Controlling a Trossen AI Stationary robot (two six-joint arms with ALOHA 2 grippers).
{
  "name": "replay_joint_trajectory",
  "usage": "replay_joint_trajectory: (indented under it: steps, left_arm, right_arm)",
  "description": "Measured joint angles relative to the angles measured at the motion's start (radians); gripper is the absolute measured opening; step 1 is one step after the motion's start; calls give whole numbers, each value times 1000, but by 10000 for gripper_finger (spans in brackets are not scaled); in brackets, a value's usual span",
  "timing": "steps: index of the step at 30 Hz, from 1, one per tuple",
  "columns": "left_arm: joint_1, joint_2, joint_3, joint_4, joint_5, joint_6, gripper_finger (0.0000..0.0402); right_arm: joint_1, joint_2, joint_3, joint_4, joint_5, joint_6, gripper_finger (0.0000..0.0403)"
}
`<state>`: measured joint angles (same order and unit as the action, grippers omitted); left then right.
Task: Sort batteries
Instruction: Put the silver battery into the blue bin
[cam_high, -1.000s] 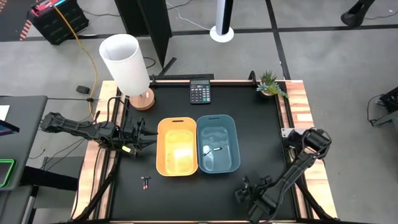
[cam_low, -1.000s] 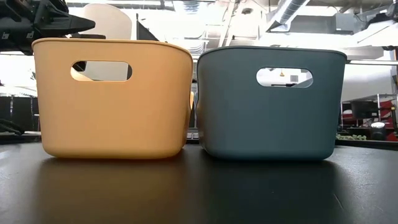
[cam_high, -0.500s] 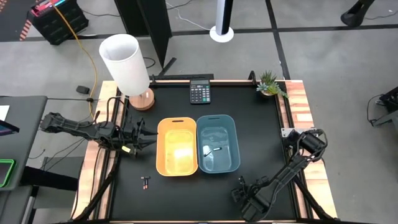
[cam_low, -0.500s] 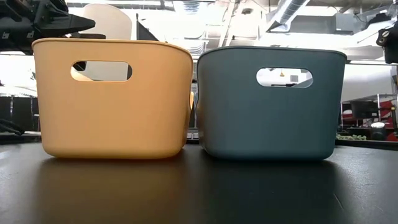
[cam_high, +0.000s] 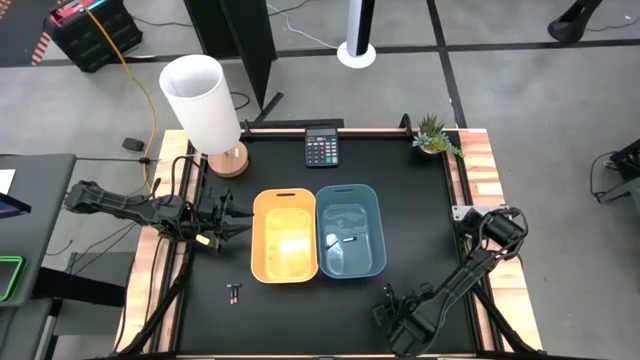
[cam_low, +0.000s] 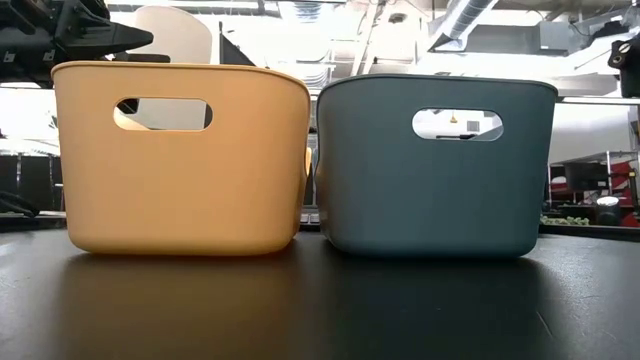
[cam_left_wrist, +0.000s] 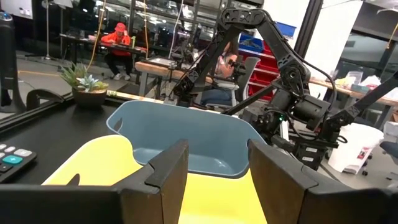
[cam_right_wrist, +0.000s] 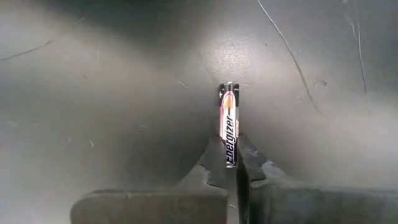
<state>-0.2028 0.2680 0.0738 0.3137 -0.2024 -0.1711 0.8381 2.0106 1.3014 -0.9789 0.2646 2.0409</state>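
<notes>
A dark battery (cam_right_wrist: 229, 118) with a reddish far end sits between the fingertips of my right gripper (cam_right_wrist: 231, 163), which is shut on it near the table's front edge (cam_high: 385, 308). Two more dark batteries (cam_high: 234, 293) lie on the black tabletop in front of the yellow bin (cam_high: 285, 250). A silvery battery (cam_high: 348, 240) lies on the floor of the blue bin (cam_high: 350, 187). My left gripper (cam_high: 238, 218) hangs open just left of the yellow bin, with nothing between its fingers (cam_left_wrist: 168, 171). My right gripper pinches the battery's near end (cam_right_wrist: 231, 155) between its two fingertips. The fingers lie along the battery, and the rest of it sticks out past them toward the tabletop. Whether it rests on the table or is lifted clear, I cannot tell.
The two bins (cam_low: 185, 160) (cam_low: 435, 165) stand side by side at the table's middle. At the far edge are a calculator (cam_high: 321, 149), a white-shaded lamp (cam_high: 205, 105) and a small plant (cam_high: 435, 135). A person sits in the room beyond the table.
My right gripper has shifted a little toward the table's left and near edge and has shut on the dark battery. The bins and the other batteries stay where they were.
</notes>
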Motion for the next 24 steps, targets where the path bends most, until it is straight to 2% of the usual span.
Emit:
replay_joint_trajectory:
  steps: [16, 24]
  left_arm:
    - [0, 0, 0, 0, 0, 0, 164]
    - [0, 0, 0, 0, 0, -5, 164]
  right_arm:
    - [34, 8, 180, -206, -28, -26, 5]
    - [69, 6, 385, -428, -7, -208, 6]
